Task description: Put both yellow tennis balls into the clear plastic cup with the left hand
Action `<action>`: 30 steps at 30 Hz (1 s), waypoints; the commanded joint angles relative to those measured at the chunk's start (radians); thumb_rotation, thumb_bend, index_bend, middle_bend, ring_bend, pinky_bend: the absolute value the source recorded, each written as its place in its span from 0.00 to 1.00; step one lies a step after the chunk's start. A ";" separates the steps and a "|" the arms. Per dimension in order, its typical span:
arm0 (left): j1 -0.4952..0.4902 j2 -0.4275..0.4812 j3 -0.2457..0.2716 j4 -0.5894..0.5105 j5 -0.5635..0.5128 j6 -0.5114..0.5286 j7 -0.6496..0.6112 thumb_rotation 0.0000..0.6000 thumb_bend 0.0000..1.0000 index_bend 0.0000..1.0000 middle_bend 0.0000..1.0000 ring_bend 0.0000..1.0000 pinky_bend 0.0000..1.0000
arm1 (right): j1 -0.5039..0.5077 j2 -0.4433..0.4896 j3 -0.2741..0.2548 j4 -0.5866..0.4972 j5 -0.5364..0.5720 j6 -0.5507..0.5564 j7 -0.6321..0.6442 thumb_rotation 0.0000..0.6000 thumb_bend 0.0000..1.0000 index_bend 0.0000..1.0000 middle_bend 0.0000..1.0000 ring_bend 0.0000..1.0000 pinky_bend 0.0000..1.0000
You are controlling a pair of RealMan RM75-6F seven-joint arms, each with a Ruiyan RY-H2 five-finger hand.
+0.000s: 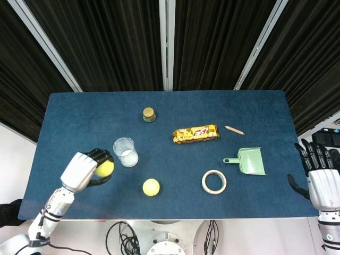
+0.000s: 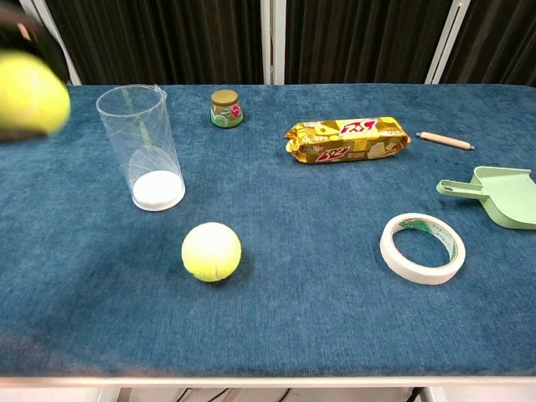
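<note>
My left hand (image 1: pixel 85 170) holds one yellow tennis ball (image 1: pixel 104 168) lifted off the table, just left of the clear plastic cup (image 1: pixel 126 152). In the chest view that ball (image 2: pixel 29 96) shows blurred at the top left, level with the cup's rim, with dark fingers around it. The cup (image 2: pixel 146 146) stands upright with nothing in it. The second yellow tennis ball (image 2: pixel 211 251) lies on the blue cloth in front of the cup (image 1: pixel 151 187). My right hand (image 1: pixel 321 180) hangs open off the table's right edge.
A small jar (image 1: pixel 149 114) stands behind the cup. A snack packet (image 1: pixel 195 134), a pencil (image 1: pixel 234 129), a green dustpan (image 1: pixel 249 161) and a tape roll (image 1: pixel 214 181) lie to the right on the blue table (image 1: pixel 79 122).
</note>
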 commanded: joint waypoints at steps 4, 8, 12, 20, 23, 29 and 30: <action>-0.062 -0.023 -0.090 -0.005 -0.061 -0.029 -0.015 1.00 0.30 0.54 0.52 0.54 0.80 | -0.006 0.006 -0.001 -0.006 0.001 0.005 0.000 1.00 0.27 0.00 0.00 0.00 0.00; -0.116 -0.084 -0.115 0.047 -0.089 -0.087 -0.015 1.00 0.30 0.54 0.52 0.54 0.80 | -0.007 0.003 -0.005 -0.007 0.003 0.001 -0.003 1.00 0.27 0.00 0.00 0.00 0.00; -0.154 -0.140 -0.124 0.104 -0.122 -0.135 -0.035 1.00 0.30 0.54 0.52 0.54 0.80 | -0.007 0.002 -0.003 -0.004 0.010 -0.002 -0.001 1.00 0.27 0.00 0.00 0.00 0.00; -0.195 -0.221 -0.144 0.215 -0.153 -0.152 -0.073 1.00 0.30 0.53 0.51 0.54 0.80 | -0.008 0.006 0.002 0.004 0.022 -0.003 0.015 1.00 0.27 0.00 0.00 0.00 0.00; -0.199 -0.230 -0.137 0.246 -0.154 -0.152 -0.067 1.00 0.30 0.53 0.51 0.53 0.79 | -0.011 0.006 0.004 0.012 0.030 0.001 0.023 1.00 0.27 0.00 0.00 0.00 0.00; -0.194 -0.237 -0.115 0.275 -0.149 -0.144 -0.077 1.00 0.29 0.40 0.38 0.34 0.63 | -0.016 0.004 0.005 0.026 0.040 0.002 0.040 1.00 0.27 0.00 0.00 0.00 0.00; -0.195 -0.234 -0.113 0.273 -0.148 -0.147 -0.083 1.00 0.29 0.38 0.35 0.31 0.60 | -0.016 0.004 0.005 0.027 0.041 0.001 0.041 1.00 0.27 0.00 0.00 0.00 0.00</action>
